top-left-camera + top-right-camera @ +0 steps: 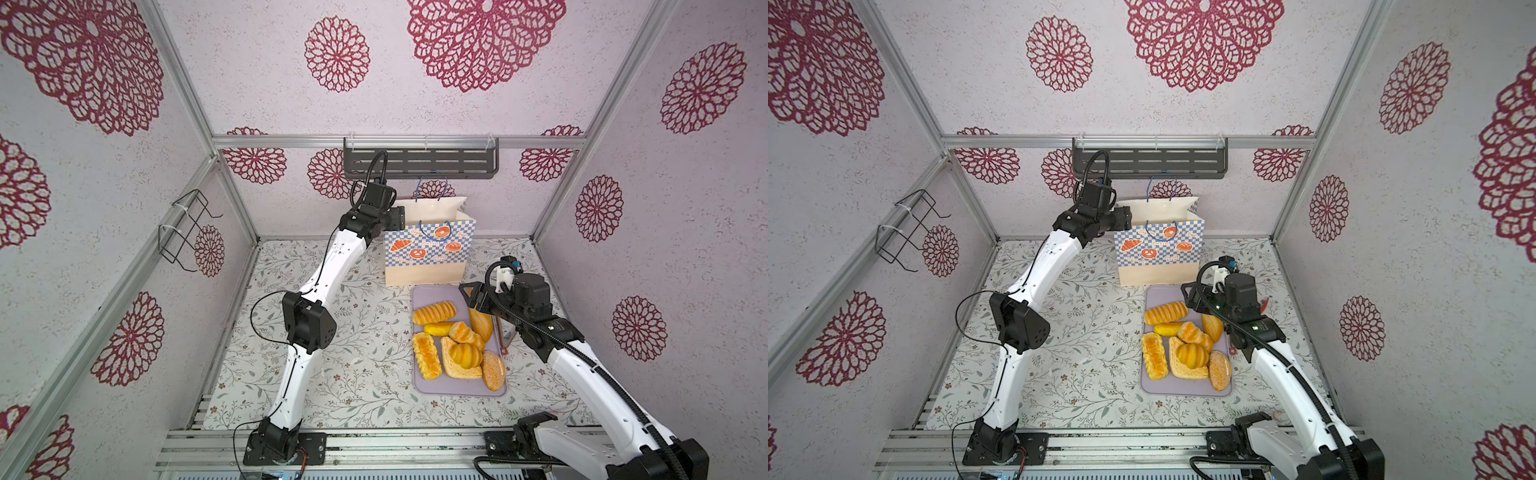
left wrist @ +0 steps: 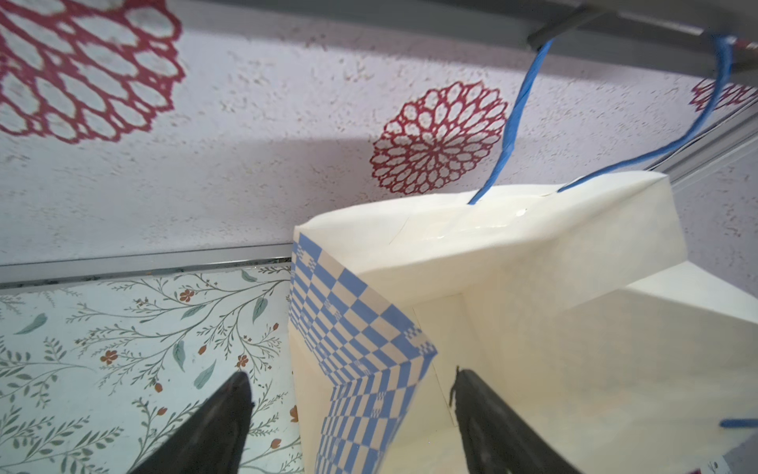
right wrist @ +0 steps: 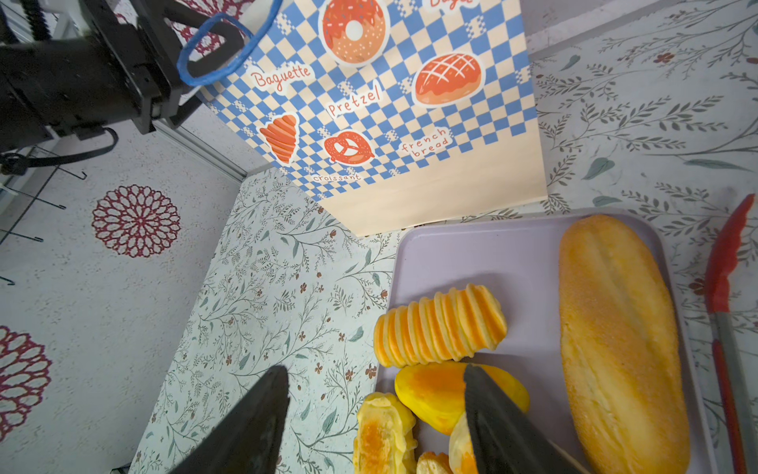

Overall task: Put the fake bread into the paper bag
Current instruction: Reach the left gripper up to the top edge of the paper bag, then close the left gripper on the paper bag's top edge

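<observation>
I think the job is just starting. The paper bag [image 1: 428, 253] stands upright at the back of the counter [image 1: 353, 365] with its mouth open. The part of its inside I can see holds no bread. All the fake bread [image 1: 434, 312] lies on the purple tray [image 3: 492, 262], just in front of the bag.

The left fingers [image 2: 352, 375] are spread wide at the bag's top corner. One is outside the bag's side and one is inside, and they are not pinching it. The right fingers [image 3: 375, 369] are open too. They hang over the tray's far end and hold nothing.

Next, I think the left fingers should close softly on the bag's side, so the bag stays open and does not tip. Then the right fingers can go down on one piece of bread.

Now the count:
- One counter.
- One bag, with two blue handles.
- One tray.
- Eight pieces of bread: one long loaf [image 3: 619, 328] and seven smaller ones.
- One pair of red tongs [image 3: 726, 262], beside the tray.
</observation>
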{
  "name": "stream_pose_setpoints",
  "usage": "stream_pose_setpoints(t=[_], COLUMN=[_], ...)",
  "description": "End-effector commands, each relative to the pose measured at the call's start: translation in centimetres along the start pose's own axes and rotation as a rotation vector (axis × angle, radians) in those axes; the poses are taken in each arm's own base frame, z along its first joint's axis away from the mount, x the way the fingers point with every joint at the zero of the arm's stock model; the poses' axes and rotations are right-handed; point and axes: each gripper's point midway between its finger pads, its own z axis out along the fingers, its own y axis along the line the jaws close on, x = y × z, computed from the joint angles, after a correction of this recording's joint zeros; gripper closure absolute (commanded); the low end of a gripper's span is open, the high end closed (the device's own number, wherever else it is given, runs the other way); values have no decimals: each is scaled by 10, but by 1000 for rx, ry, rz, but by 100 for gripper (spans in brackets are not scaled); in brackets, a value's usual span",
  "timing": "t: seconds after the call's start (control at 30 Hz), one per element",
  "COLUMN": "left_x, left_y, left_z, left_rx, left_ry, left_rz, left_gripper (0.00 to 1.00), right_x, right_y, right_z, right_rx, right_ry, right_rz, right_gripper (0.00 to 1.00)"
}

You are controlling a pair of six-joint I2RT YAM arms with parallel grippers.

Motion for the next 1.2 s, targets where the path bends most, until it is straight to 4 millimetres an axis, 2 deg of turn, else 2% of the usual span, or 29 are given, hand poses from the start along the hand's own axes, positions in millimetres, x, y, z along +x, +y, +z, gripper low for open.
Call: stream_pose_setpoints(t=[0.0, 0.1, 0.17, 0.3, 0.43, 0.53, 0.73, 0.83, 1.0, 1.17], left_x=[0, 6, 9, 7, 1, -3, -5, -6, 17, 46], left_y=[-4, -2, -1, 0, 1, 6, 34, 51, 86, 122], left_z=[-1, 1, 0, -8, -26, -45, -88, -119, -155, -201], left_rx=[9, 2, -3, -5, -3, -19, -125, -176, -235, -269], left_ry=[3, 23, 35, 40, 33, 26, -5, -44, -68, -131], left_rz=[7, 10, 10, -2, -26, -42, -83, -133, -269, -450], left_gripper=[19, 25, 32, 58, 86, 100, 100, 100, 100, 100], right_x=[-10, -10, -11, -10, -14, -16, -17, -17, -17, -17], right_y=[8, 8, 9, 7, 8, 9, 8, 7, 7, 14], right_z=[-7, -8, -9, -10, -12, -14, -14, -11, -7, 1], right_rx=[-21, -22, -21, -13, -12, -11, -1, 0, 0, -32], right_ry=[-45, -50, -53, -53, -64, -72, -76, -71, -57, -39], right_rz=[5, 8, 9, 10, 10, 9, 2, 3, 7, 13], right_gripper=[29, 29, 29, 29, 29, 29, 29, 29, 31, 34])
